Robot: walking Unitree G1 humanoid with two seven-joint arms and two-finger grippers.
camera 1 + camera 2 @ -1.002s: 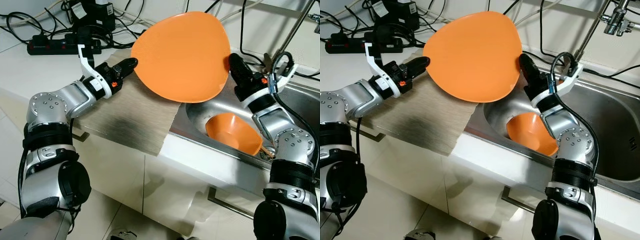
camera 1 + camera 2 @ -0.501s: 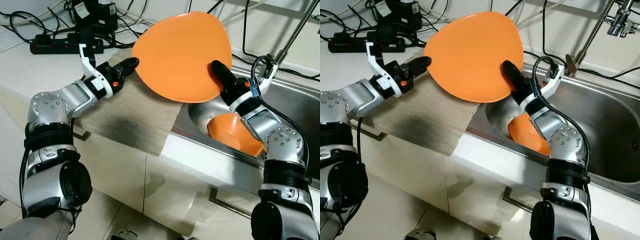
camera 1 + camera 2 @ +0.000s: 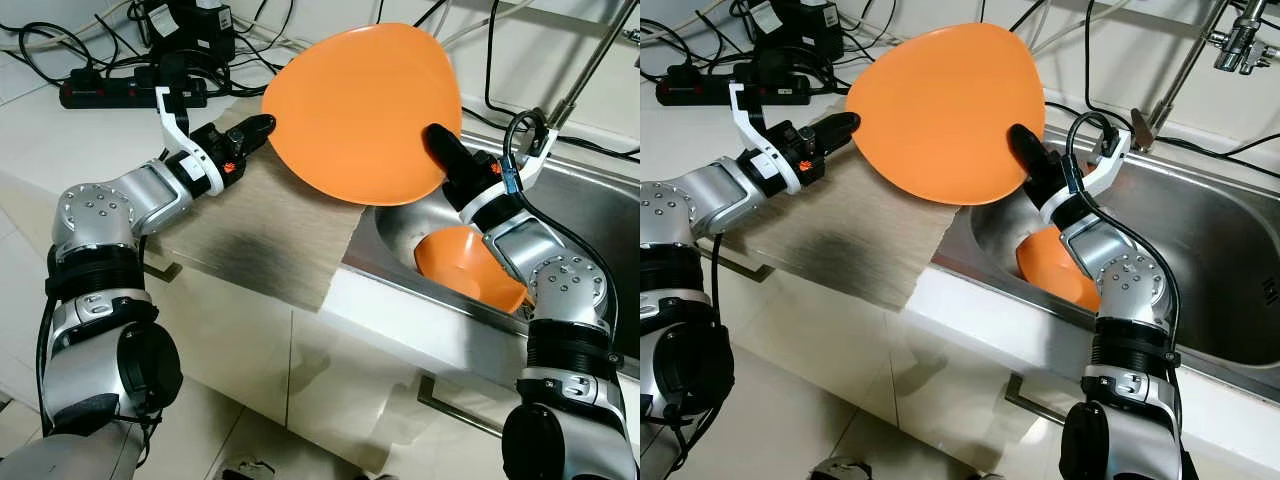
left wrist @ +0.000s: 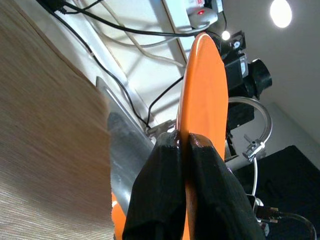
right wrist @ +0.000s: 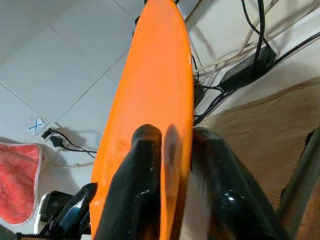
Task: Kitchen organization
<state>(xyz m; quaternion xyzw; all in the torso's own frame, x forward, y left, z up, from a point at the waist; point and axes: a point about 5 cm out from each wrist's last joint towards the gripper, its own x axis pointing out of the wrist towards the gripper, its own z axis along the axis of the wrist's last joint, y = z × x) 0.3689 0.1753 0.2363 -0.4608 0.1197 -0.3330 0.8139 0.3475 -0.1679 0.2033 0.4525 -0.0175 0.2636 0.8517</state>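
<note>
While both arms hold the plate point(image 3: 360, 110), a bowl point(image 3: 468, 265) sits below.

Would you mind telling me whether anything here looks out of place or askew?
Nothing looks spilled or damaged. The orange plate is held tilted above the brown mat by both the left gripper and right gripper, and an orange bowl leans inside the sink.

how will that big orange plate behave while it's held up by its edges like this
The orange plate likely stays stiff: its rim looks straight in both wrist views. Its glossy surface may be slippery, so the left pincer and right pincer, pinching opposite edges, could let it slide. Being broad and thin, it probably swings easily.
</note>
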